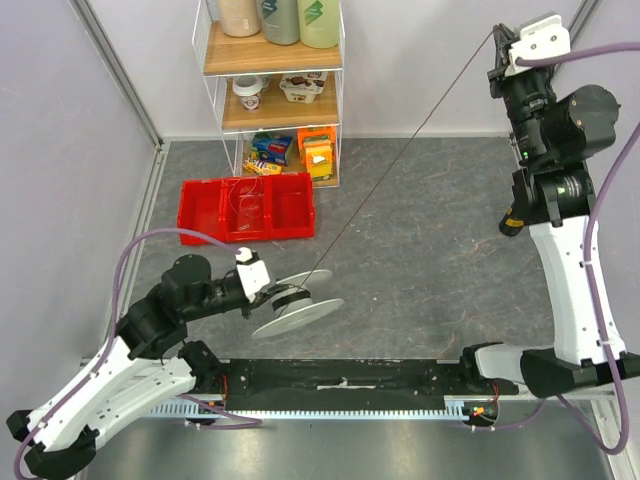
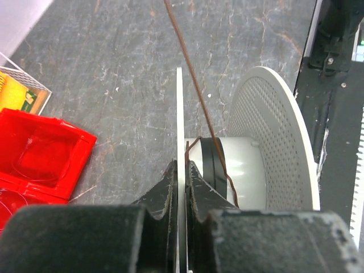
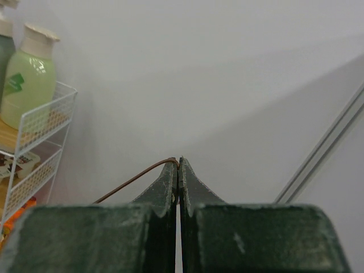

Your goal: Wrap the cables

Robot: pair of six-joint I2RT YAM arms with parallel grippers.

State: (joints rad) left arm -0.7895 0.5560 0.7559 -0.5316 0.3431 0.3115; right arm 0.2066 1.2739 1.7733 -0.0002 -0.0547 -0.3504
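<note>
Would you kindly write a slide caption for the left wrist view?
Left gripper pinches one flange of the white spool as the thin brown cable runs onto its hub.

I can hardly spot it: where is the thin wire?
Overhead, the wire runs from the right gripper, raised far right, down to the spool in the left gripper.

Totals one cable, one spool at seven o'clock, one red tray at ten o'clock, one rack at eleven o'clock, three bottles atop it.

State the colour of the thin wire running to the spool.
Reddish-brown; the wire shows best in the left wrist view.
</note>
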